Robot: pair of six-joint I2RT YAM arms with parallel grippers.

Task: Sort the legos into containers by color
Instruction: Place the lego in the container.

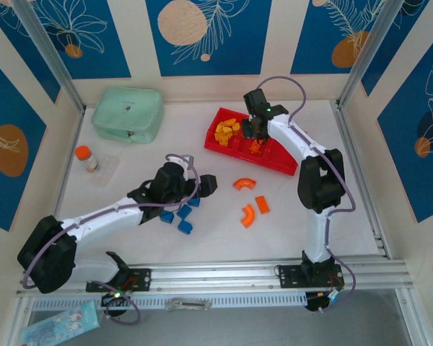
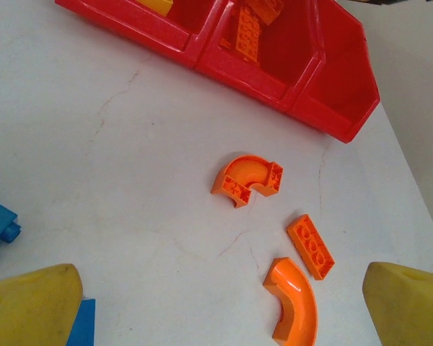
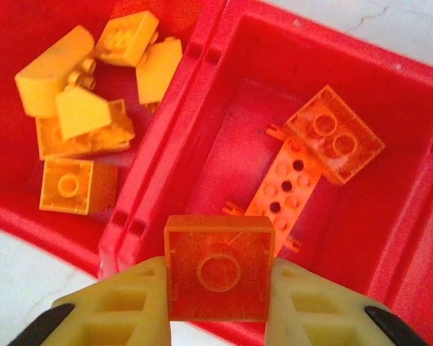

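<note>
The red tray [image 1: 285, 164] lies at the back centre. My right gripper [image 1: 256, 131] hangs over it, shut on a square red-orange brick [image 3: 219, 267] just above the near wall of the middle compartment [image 3: 234, 108]. That compartment holds a red-orange brick [image 3: 333, 135] and a studded plate [image 3: 285, 191]. Several yellow bricks [image 3: 79, 115] fill the left compartment. My left gripper [image 2: 224, 299] is open over the table, nothing between its fingers. Ahead of it lie two orange arches [image 2: 247, 180] [image 2: 292, 299] and a flat orange brick [image 2: 310, 246]. Blue bricks [image 1: 180, 216] sit beside the left arm.
A mint-green zip case [image 1: 128, 113] lies at the back left. An orange-capped bottle [image 1: 86, 158] stands near the left wall. Metal frame posts run along both sides and a rail [image 1: 224, 274] crosses the near edge.
</note>
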